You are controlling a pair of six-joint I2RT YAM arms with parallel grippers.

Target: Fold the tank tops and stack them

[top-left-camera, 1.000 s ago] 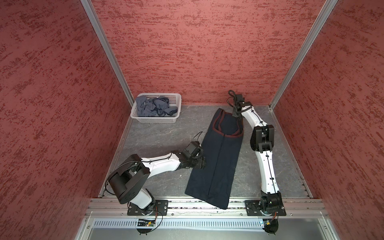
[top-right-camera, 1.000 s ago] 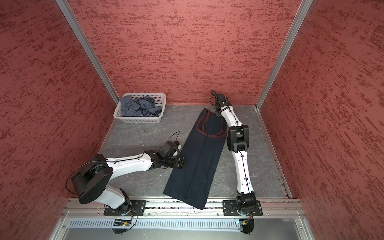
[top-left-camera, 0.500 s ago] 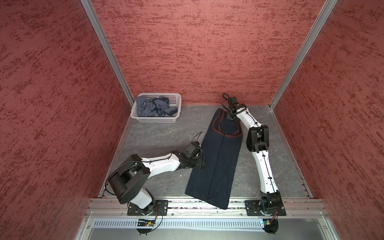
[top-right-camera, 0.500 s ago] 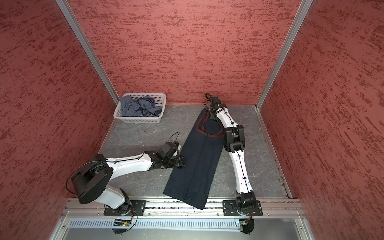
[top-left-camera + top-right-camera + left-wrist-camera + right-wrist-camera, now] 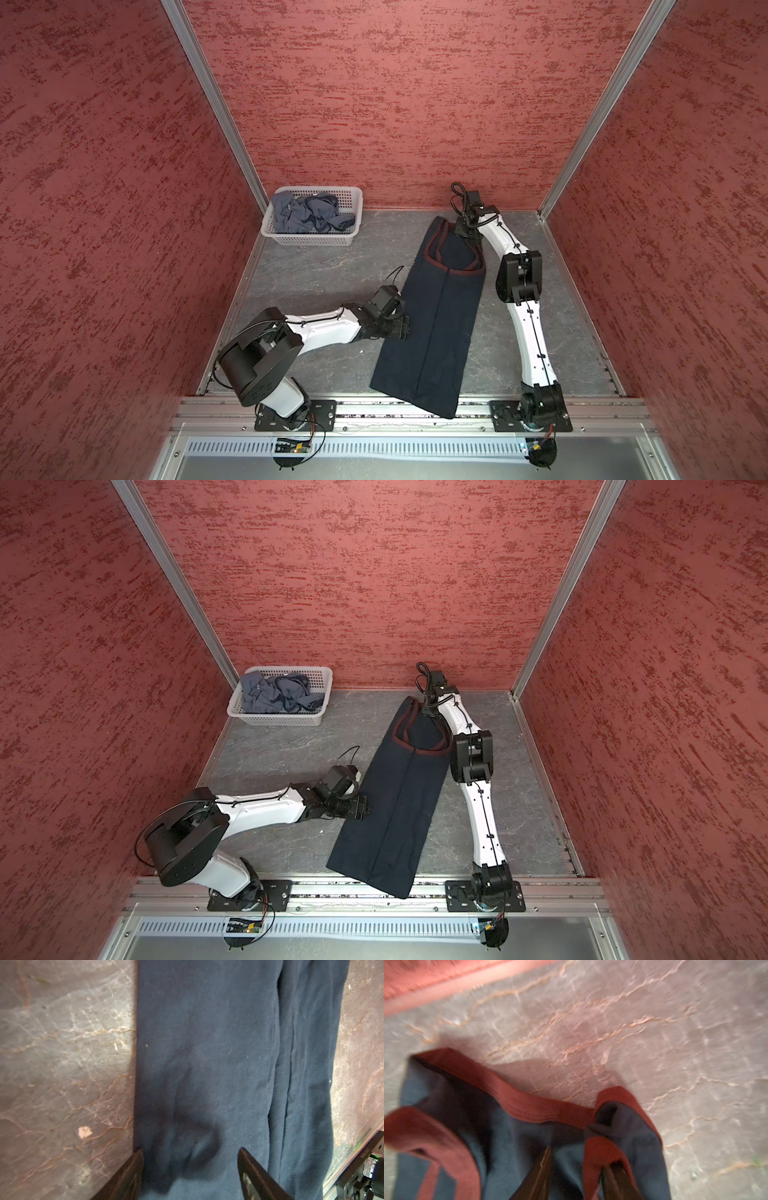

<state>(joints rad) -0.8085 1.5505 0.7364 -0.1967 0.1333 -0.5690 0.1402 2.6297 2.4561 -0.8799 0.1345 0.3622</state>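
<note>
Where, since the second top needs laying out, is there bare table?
Largest bare patch: between the basket, the left arm and the left edge of the navy top. A narrower strip lies between the right arm and the right wall. That top crowds the middle.

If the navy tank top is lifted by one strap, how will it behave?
Probably floppy: the navy tank top lies flat in soft folds, so it would hang and unfold. Likely light: thin cloth. Pushed, it may bunch on the grey table.
</note>
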